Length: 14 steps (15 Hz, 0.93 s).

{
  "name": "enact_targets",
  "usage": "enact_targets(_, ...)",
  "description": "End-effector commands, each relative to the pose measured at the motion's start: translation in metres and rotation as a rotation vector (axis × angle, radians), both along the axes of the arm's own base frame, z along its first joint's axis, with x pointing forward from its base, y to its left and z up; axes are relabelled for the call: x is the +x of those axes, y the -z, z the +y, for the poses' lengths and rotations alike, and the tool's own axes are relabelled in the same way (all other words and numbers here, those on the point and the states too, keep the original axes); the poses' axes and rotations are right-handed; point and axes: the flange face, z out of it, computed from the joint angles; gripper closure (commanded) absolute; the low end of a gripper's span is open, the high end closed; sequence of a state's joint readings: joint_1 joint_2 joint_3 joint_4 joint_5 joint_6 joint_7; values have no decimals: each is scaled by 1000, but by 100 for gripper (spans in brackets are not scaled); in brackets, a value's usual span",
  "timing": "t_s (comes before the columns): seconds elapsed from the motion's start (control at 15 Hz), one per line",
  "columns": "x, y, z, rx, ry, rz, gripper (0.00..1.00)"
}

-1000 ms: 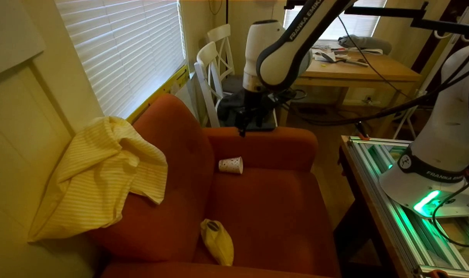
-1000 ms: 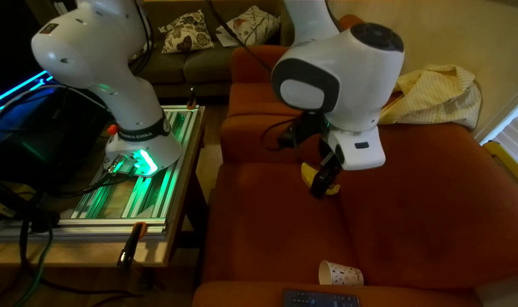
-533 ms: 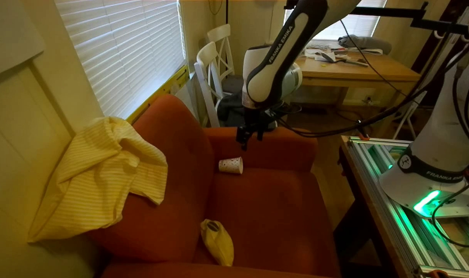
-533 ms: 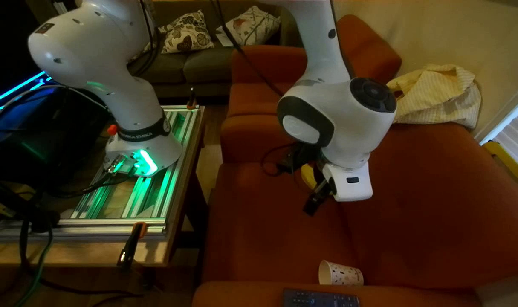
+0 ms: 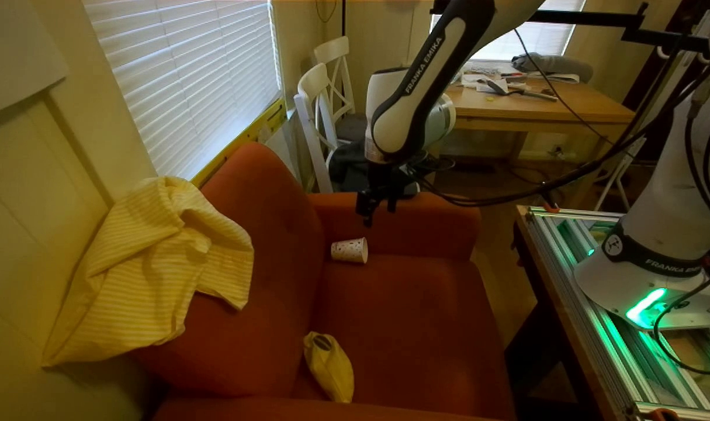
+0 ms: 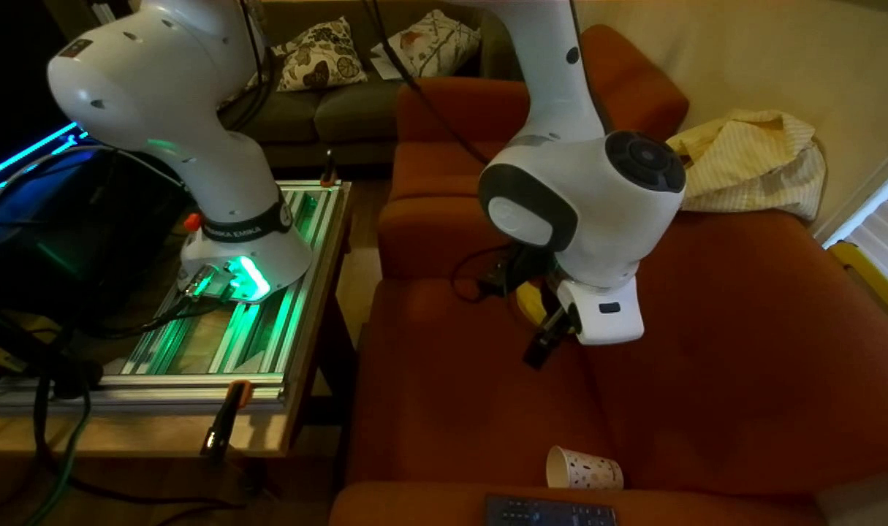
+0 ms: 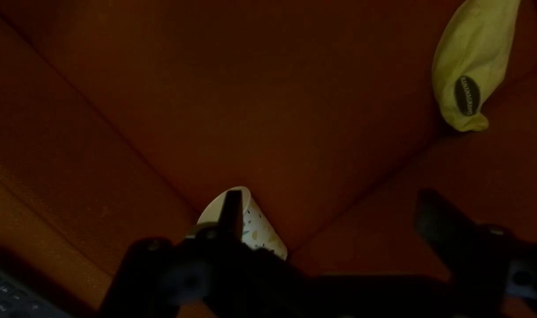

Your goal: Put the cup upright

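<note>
Cup point(image 5: 349, 250) on its side on the sofa seat point(image 5: 413, 316), in the corner between armrest point(image 5: 430, 225) and backrest point(image 5: 281, 228); whether it touches either, cannot tell. Wrist view: cup point(image 7: 260, 229) just past 6 o'clock from centre, mouth toward 10, base toward 4, partly hidden behind a dark finger point(image 7: 231, 212).

Gripper point(image 7: 329, 201): jaws spread wide, nothing held between them. Both exterior views show a clear gap between it and the cup. In an exterior view the cup point(image 6: 593, 471) lies at 5 o'clock from it.

Progress: early, by my reading. Gripper out over the sofa seat, jaws parted for a grasp: all I would count as done. No contact, no lift, no turn; cup not yet upright.

Left to do, I judge: shift toward 9 o'clock in the wrist view, since one finger overlies the cup and the opening sits on its 3 o'clock side; come down, close on the cup, turn its mouth to face up, seat the base, let go.

Watch: cup looks papery, may crush; corner may leave little finger room; seat may give underneath. Banana-shaped pouch point(image 7: 476, 66) at 2 o'clock, remote point(image 7: 16, 293) at 8 in the wrist view: both apart from the cup, likely no hindrance.
</note>
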<state>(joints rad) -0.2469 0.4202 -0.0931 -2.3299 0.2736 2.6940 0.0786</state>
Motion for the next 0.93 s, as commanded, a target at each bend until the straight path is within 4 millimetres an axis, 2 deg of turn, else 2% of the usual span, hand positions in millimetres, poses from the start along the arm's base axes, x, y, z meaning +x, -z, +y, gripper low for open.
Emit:
enact_targets(0.0,4,22,-4,25,10,3,0)
enact_targets(0.53,22,73,-15,22,58,-78,0)
enact_targets(0.87,22,112,-35,-21,54,-76,0)
